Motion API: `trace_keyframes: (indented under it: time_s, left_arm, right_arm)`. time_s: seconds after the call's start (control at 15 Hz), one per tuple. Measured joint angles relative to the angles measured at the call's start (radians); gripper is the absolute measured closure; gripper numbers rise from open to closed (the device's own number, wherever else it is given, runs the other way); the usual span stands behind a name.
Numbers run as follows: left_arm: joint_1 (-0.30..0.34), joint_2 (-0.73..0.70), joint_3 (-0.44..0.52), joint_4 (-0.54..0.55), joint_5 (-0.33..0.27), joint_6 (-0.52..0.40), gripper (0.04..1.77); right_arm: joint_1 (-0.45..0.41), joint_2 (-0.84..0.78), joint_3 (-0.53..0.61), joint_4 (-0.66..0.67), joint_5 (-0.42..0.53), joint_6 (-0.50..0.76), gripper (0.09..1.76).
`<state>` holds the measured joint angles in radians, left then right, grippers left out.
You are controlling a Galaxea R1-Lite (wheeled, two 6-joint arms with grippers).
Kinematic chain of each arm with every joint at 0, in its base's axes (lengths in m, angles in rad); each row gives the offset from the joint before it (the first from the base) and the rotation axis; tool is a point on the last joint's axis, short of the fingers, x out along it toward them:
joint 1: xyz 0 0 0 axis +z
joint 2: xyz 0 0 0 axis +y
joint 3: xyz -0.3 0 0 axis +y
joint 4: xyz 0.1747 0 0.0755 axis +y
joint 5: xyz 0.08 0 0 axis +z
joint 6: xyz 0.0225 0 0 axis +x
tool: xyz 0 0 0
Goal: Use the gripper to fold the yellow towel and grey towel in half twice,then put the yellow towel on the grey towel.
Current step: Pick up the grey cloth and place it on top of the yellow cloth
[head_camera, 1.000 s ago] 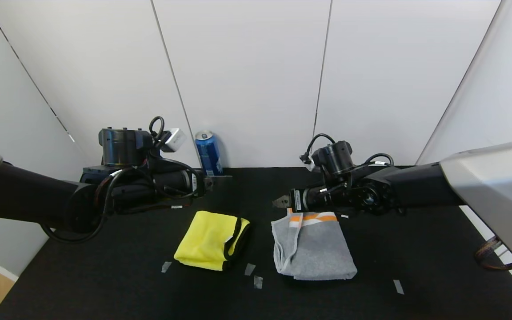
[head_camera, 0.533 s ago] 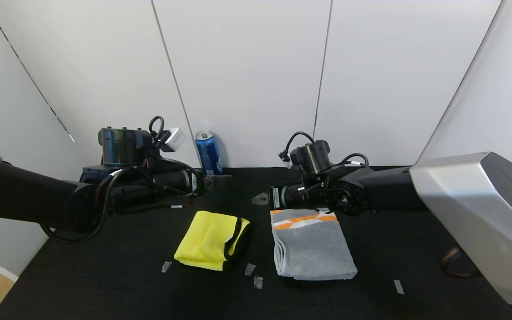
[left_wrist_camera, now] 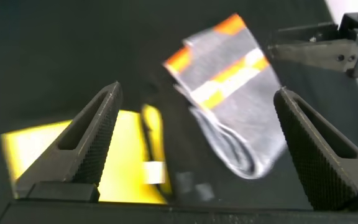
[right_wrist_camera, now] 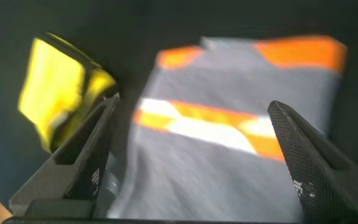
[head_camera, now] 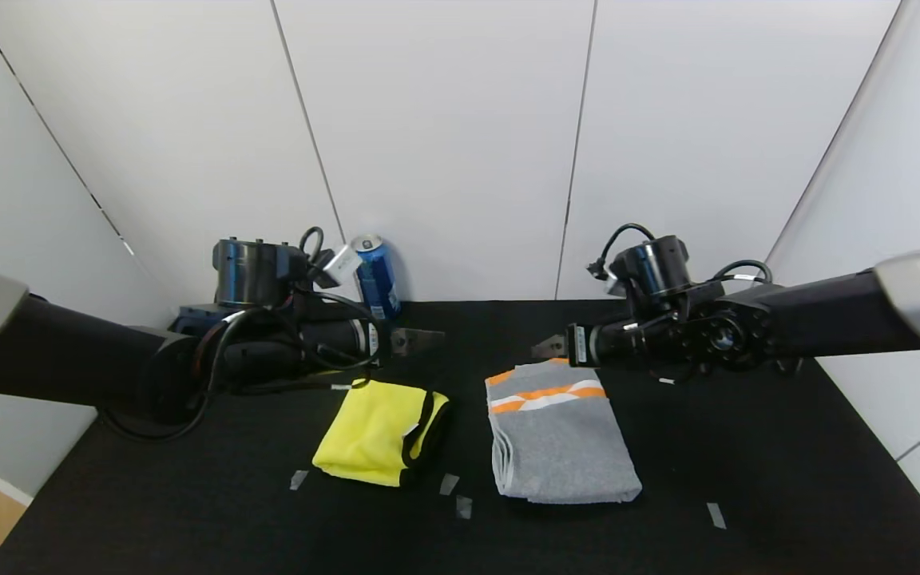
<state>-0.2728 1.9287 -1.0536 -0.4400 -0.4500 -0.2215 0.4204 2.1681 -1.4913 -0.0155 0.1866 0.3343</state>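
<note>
The yellow towel [head_camera: 376, 431] lies folded on the black table [head_camera: 188, 495], left of centre, its dark trim on its right side. Beside it on the right, the grey towel [head_camera: 560, 439] lies folded, with the orange-and-white band at its far end. My left gripper [head_camera: 416, 339] hovers open just behind the yellow towel, holding nothing. My right gripper [head_camera: 548, 347] is also open and empty, just behind the grey towel's band. The left wrist view shows the yellow towel [left_wrist_camera: 48, 155] and the grey towel [left_wrist_camera: 241, 106] below the open left gripper [left_wrist_camera: 197, 90]. The right wrist view shows the grey towel [right_wrist_camera: 229, 155] under the open right gripper [right_wrist_camera: 194, 102].
A blue can [head_camera: 374, 274] stands against the white back wall behind the left gripper. Small tape marks [head_camera: 449, 483] lie on the table in front of the towels, and another tape mark [head_camera: 715, 515] lies to the right.
The grey towel's loose flap has come to lie flat. My right gripper swung left over the band, then drew back to the right. My left arm has moved a little to the right.
</note>
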Motion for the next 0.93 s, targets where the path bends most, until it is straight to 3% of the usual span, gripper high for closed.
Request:
trace_keyframes:
  time_s: [0.27,0.4,0.53,0.93]
  left_arm:
    - [-0.122,0.075,-0.006,0.042,-0.001,-0.131,0.09]
    - [-0.156,0.107,-0.013,0.075,-0.033,-0.213,0.09]
    - [-0.175,0.128,-0.025,0.11,-0.069,-0.286,0.09]
    - [-0.218,0.2,-0.07,0.188,-0.074,-0.392,0.09]
  right_arm:
    - [-0.09,-0.139,0.233,-0.01,0.064,-0.036,0.15]
    - [-0.111,-0.184,0.308,-0.012,0.091,-0.041,0.15]
    - [-0.116,-0.205,0.353,-0.014,0.094,-0.041,0.15]
    - [-0.078,-0.189,0.417,-0.134,0.1,-0.036,0.14]
